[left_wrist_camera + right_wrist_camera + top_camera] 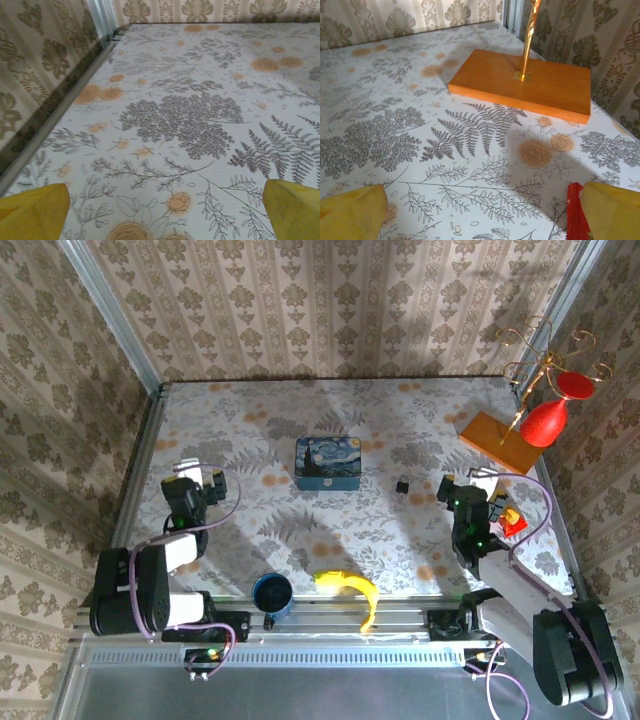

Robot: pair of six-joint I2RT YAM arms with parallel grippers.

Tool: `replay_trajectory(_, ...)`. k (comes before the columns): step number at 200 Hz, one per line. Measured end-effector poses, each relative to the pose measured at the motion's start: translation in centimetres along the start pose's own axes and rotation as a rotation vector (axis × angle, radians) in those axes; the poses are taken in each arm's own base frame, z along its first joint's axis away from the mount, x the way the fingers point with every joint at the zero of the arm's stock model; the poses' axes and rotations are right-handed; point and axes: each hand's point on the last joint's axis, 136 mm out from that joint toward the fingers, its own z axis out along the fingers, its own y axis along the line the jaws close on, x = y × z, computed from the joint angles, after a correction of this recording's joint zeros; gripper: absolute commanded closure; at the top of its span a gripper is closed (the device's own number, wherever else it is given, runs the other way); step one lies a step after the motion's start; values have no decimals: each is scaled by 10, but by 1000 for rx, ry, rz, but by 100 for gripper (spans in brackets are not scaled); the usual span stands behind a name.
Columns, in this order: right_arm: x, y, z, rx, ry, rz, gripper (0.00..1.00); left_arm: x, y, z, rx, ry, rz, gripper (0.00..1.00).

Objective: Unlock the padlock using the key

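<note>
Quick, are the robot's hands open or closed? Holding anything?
Left end effector: open, holding nothing.
Right end effector: open, holding nothing.

The grey-and-orange floral desk (pixel 200 60) has a matt printed cover. The flat orange wooden base (pixel 520 82) looks smooth and satin, and the thin golden metal rod (pixel 532 30) on it is glossy.

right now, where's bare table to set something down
Free: the far strip between back wall and blue tin; the middle between tin and banana. Crowded: the right side, around the padlock, wooden stand and right pincer; cup at the near edge.
</note>
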Motion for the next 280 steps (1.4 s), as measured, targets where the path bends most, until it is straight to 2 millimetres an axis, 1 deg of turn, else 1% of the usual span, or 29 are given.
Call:
replay_trajectory(27, -1, 8, 9, -20, -8, -22, 0, 9, -8, 12, 42, 4, 7, 0)
replay_trajectory(44, -4, 11, 15, -27, -18, -28, 0, 20, -16, 22, 77, 11, 19, 0)
replay_trajectory(52, -4, 13, 17, -32, -20, -32, 0, 26, -19, 24, 93, 28, 21, 0)
replay_trajectory(59, -5, 14, 18, -35, -22, -34, 0, 28, -21, 24, 107, 32, 24, 0)
replay_trajectory(72, -8, 15, 19, -41, -34, -31, 0, 22, -27, 27, 143, 27, 34, 0)
replay_trajectory(94, -17, 17, 21, -60, -74, -19, 0, 3, -34, 33, 186, -15, 44, 0)
replay_trajectory(104, -20, 18, 23, -70, -92, -8, 0, -1, -37, 33, 201, -22, 46, 0)
replay_trajectory(128, -16, 18, 30, -88, -99, 0, 0, 1, -40, 33, 219, -19, 54, 0)
replay_trajectory(160, -6, 26, 42, -135, -87, -9, 0, 1, -41, 32, 227, -20, 60, 0)
replay_trajectory(184, 12, 35, 51, -176, -43, -37, 0, 1, -42, 32, 230, -20, 60, 0)
replay_trajectory(192, 15, 37, 52, -188, -32, -41, 0, 1, -42, 32, 230, -20, 60, 0)
replay_trajectory(216, 10, 39, 59, -199, -47, -30, 0, 1, -42, 32, 230, -20, 62, 0)
replay_trajectory(232, 14, 39, 64, -204, -32, -31, 0, 1, -42, 32, 230, -20, 63, 0)
replay_trajectory(242, 13, 41, 64, -217, -31, -29, 0, 1, -42, 32, 230, -21, 63, 0)
replay_trajectory(257, 9, 50, 68, -258, -17, -38, 0, 1, -42, 32, 230, -20, 63, 0)
replay_trajectory(280, -8, 70, 72, -347, -32, -57, 0, 1, -42, 32, 230, -21, 63, 0)
